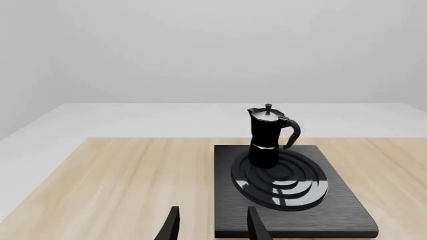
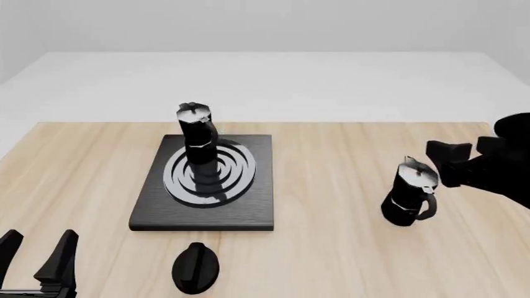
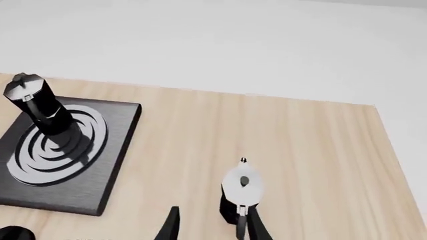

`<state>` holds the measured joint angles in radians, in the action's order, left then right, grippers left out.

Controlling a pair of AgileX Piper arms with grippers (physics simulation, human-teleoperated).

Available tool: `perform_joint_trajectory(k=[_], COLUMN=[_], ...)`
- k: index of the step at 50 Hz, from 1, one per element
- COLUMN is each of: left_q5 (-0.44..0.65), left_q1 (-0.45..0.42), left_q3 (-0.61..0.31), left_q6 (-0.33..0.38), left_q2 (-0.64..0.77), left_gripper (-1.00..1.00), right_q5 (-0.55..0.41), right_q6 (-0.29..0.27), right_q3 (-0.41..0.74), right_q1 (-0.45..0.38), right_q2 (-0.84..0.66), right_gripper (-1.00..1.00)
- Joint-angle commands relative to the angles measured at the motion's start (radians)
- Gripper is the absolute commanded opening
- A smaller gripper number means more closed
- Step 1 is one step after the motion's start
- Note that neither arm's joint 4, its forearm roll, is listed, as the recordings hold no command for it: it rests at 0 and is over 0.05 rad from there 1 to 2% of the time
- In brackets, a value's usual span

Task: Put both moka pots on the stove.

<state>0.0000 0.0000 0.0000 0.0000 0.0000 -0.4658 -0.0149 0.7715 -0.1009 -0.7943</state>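
Pale wooden table [image 2: 331, 205] under a plain grey-white backdrop, and here is the layout. The stove [image 2: 248, 211] lies left of centre, and one moka pot [image 2: 197, 138] stands upright on the far part of its ring burner [image 2: 236, 171], handle turned to the right. The second moka pot [image 2: 409, 200] stands on the bare wood well to the right of the stove, silver lid gleaming. Right beside it, the right gripper [image 2: 463, 155] hangs just past its lid; in the wrist view its fingers [image 3: 172, 227] stand apart, one finger overlapping the pot's handle side (contact is not certain). Down at the near left corner, the left gripper [image 2: 37, 254] sits low, jaws apart, holding nothing. A black oval knob [image 2: 195, 267] lies just in front of the stove.
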Motion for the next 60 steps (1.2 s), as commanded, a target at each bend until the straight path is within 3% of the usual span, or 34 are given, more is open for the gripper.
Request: perform_joint_trajectory(k=[1,37,60], left_q5=[0.0,0.0,0.0], left_q1=[0.0,0.0,0.0], left_q3=[0.0,0.0,0.0], left_q6=[0.0,0.0,0.0], left_q2=[0.0,0.0,0.0], left_gripper=[1.0,1.0,1.0], right_q5=[0.004,0.104,0.187], right_q6=[-0.008,-0.036,-0.033], right_q3=[-0.03,-0.051,-0.099], right_q1=[0.052,0.148,0.147], right_q2=[-0.035,-0.209,-0.298], right_gripper=[1.0,1.0,1.0])
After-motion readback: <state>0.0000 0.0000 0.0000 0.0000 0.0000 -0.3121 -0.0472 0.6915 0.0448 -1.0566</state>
